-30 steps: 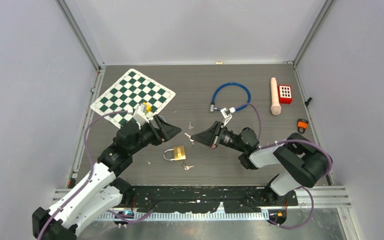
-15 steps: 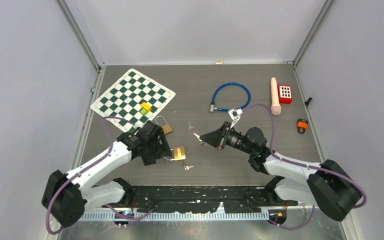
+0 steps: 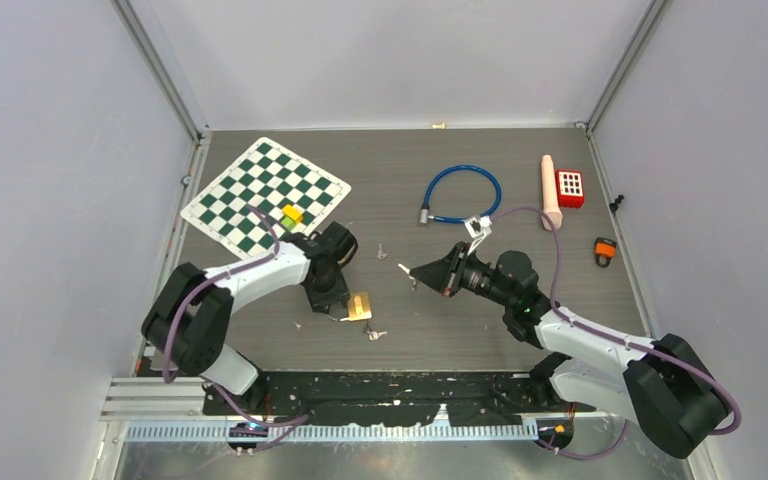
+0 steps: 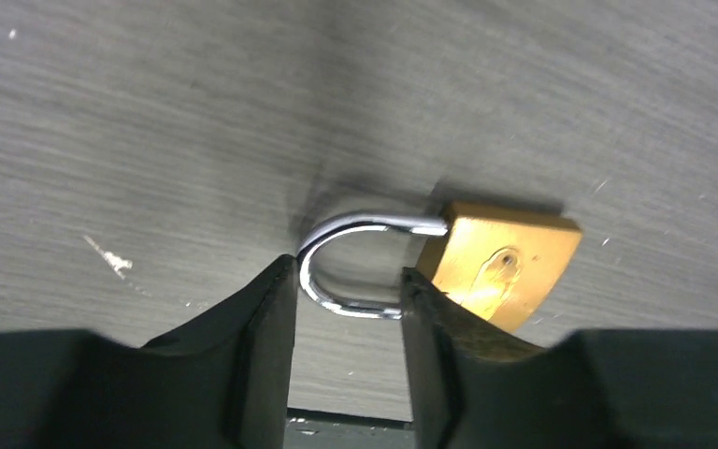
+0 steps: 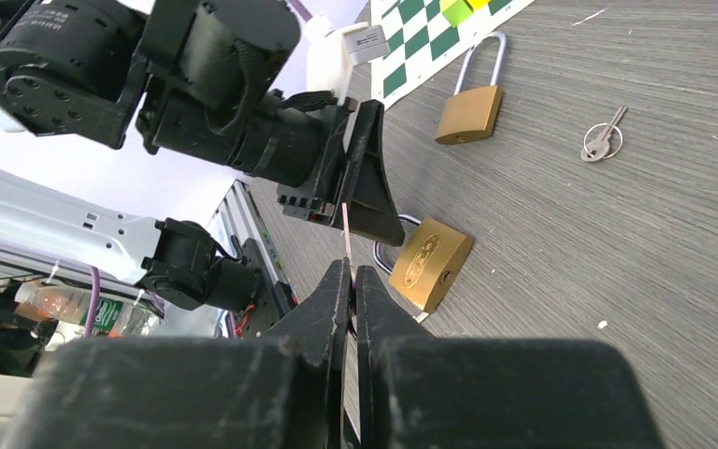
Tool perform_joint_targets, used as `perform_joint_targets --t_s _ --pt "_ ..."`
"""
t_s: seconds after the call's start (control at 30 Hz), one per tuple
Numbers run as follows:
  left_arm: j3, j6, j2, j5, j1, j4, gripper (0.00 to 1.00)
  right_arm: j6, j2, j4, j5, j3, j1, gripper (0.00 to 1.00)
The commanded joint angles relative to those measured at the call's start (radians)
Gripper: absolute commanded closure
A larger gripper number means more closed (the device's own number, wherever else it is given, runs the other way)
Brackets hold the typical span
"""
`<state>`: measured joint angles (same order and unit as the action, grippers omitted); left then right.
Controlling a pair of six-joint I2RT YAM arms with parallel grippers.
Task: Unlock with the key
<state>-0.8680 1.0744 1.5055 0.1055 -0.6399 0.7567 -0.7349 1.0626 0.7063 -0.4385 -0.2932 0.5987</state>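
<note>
A brass padlock (image 3: pixel 361 305) (image 4: pixel 507 267) (image 5: pixel 427 263) lies flat on the dark table. Its steel shackle (image 4: pixel 337 271) points toward my left gripper (image 3: pixel 331 299) (image 4: pixel 348 269). That gripper stands open, tips down, one finger on each side of the shackle's bend; the left finger (image 4: pixel 264 323) is right against the bend. My right gripper (image 3: pixel 422 273) (image 5: pixel 351 267) hovers to the padlock's right and is shut on a key (image 3: pixel 406 271) (image 5: pixel 346 229). The key's thin blade sticks out toward the padlock.
A second brass padlock (image 5: pixel 472 110) lies by the chessboard (image 3: pixel 265 185), hidden under my left arm in the top view. Loose keys lie at mid-table (image 3: pixel 381 251) and near the front (image 3: pixel 375 334). A blue cable lock (image 3: pixel 462 192), beige cylinder (image 3: pixel 551 190) and red block (image 3: pixel 570 187) sit at the back right.
My left arm swung in and lowered its gripper onto the padlock's shackle, and its jaws narrowed. My right gripper drew back a little to the right with the key.
</note>
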Motion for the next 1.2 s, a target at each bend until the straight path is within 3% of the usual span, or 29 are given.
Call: perform_joint_targets --t_s 0.0,0.17,0.37,0.43,0.53,0.8,1.0,1.17 --pt "-0.084 -0.075 0.065 0.085 0.032 0.03 0.62 0.02 -0.04 0.004 -0.016 -0.003 -0.017 0.95" --pt "-0.141 -0.203 0.136 0.15 0.113 0.031 0.68 0.029 -0.055 -0.017 -0.017 -0.001 -0.034 0.95" --pt "-0.3 -0.37 0.262 0.189 0.169 0.017 0.68 0.029 -0.058 -0.022 -0.017 0.003 -0.041 0.95" --pt "-0.344 -0.408 0.267 0.181 0.169 0.025 0.65 0.03 -0.064 -0.031 -0.018 0.003 -0.043 0.95" --pt "-0.345 -0.403 0.197 0.145 0.162 0.041 0.48 0.038 -0.083 -0.057 -0.015 0.004 -0.046 0.95" --pt "-0.165 -0.031 -0.062 0.045 0.061 0.111 0.02 0.05 -0.126 -0.081 -0.001 0.015 -0.05 0.95" --pt "-0.143 0.28 -0.038 0.043 -0.026 0.196 0.0 0.072 -0.169 -0.107 -0.011 0.022 -0.051 0.95" --pt "-0.176 0.427 0.03 0.028 -0.032 0.219 0.0 0.082 -0.211 -0.12 -0.008 0.039 -0.051 0.95"
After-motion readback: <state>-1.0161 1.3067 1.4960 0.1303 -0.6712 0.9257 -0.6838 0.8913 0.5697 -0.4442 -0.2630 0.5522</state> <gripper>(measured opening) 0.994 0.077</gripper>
